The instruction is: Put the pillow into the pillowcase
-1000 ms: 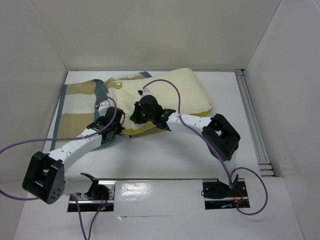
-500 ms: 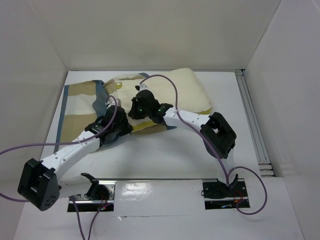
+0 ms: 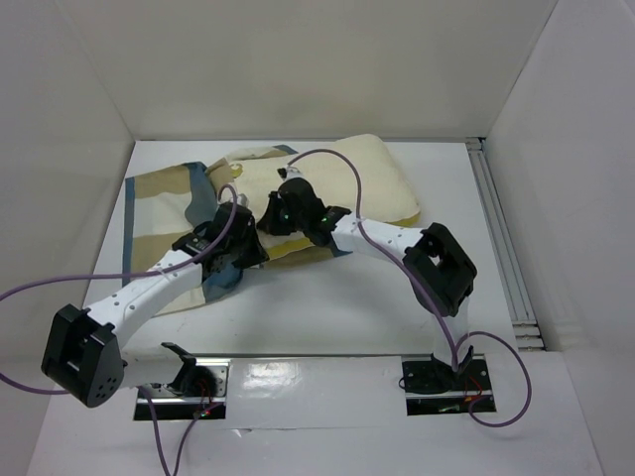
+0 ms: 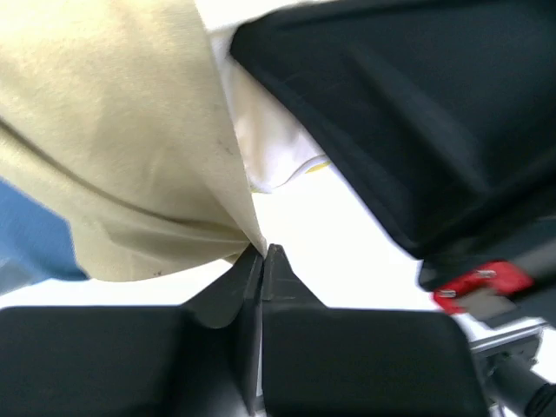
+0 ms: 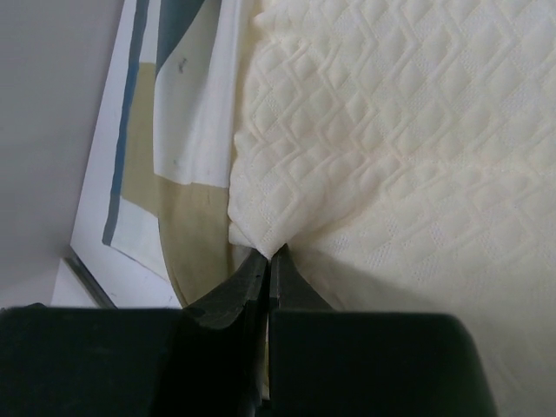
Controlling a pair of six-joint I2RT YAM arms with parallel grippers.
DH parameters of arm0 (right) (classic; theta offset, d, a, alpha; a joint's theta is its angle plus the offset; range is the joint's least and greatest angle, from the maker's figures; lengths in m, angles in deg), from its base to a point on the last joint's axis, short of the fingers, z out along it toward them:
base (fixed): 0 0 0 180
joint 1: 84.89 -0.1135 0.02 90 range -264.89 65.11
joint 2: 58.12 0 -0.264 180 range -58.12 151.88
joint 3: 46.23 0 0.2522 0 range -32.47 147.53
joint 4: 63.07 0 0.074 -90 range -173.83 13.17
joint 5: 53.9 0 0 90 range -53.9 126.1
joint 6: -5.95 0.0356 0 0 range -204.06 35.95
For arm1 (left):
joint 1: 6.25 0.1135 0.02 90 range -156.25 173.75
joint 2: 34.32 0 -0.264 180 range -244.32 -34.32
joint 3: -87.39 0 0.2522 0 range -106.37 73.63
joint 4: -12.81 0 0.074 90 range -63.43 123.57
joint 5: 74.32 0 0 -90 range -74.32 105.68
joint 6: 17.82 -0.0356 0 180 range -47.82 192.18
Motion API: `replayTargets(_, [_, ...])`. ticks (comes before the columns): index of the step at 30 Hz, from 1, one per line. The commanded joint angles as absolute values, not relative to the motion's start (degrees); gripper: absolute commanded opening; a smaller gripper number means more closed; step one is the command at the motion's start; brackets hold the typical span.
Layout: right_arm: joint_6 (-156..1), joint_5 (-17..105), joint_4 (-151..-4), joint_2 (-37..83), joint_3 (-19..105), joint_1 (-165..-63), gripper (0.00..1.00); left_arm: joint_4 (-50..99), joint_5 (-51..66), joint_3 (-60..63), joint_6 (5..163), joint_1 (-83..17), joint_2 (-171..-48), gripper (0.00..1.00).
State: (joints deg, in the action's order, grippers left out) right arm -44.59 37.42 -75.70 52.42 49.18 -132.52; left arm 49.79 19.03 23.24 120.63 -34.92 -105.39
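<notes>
**Both claws pinch cloth at the pillow's left end**

Top view: both arms reach inward over the table (image 3: 327,307), with the left gripper (image 3: 241,220) and the right gripper (image 3: 270,216) just beside each other. The pillow (image 3: 372,183) lies far-centre with its long axis left to right. Its left end overlaps the pillowcase (image 3: 159,198), which is spread far-left. Bare table shows near and to the right.

Left wrist: the jaws are narrow, nipping the pillowcase's tan cloth.

Right wrist: the jaws are narrow, nipping a fold of the quilted pillow.
</notes>
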Motion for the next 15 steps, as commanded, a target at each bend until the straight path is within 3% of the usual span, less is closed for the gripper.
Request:
replayTargets(1, [-41.79, 40.22, -64.79, 52.35, 49.80, -131.82, 0.00, 56.62, 16.46, 22.13, 121.57, -35.35, -104.37, 0.16])
replayTargets(3, [-41.25, 42.32, -64.18, 53.50, 48.49, -131.82, 0.00, 58.90, 16.47, 17.31, 120.00, -34.65, -104.37, 0.41])
replayTargets(4, [-40.64, 42.86, -63.47, 54.11, 48.48, -131.82, 0.00, 58.91, 16.47, 15.72, 118.43, -34.03, -103.68, 0.61])
replayTargets(7, [-40.64, 43.39, -62.86, 54.64, 47.87, -131.82, 0.00, 60.49, 15.95, 9.39, 115.44, -31.58, -103.67, 0.83])
replayTargets(10, [-40.64, 44.01, -62.85, 54.64, 47.87, -131.82, 0.00, 62.42, 15.32, 2.89, 113.67, -28.24, -106.21, 0.83])
replayTargets(13, [-40.64, 44.53, -62.85, 54.64, 47.87, -131.82, 0.00, 65.50, 15.85, -3.44, 113.66, -24.63, -111.55, 0.66])
replayTargets(15, [-41.16, 44.53, -62.85, 54.64, 47.87, -131.82, 0.00, 66.82, 16.56, -7.05, 113.66, -22.79, -114.64, 0.63])
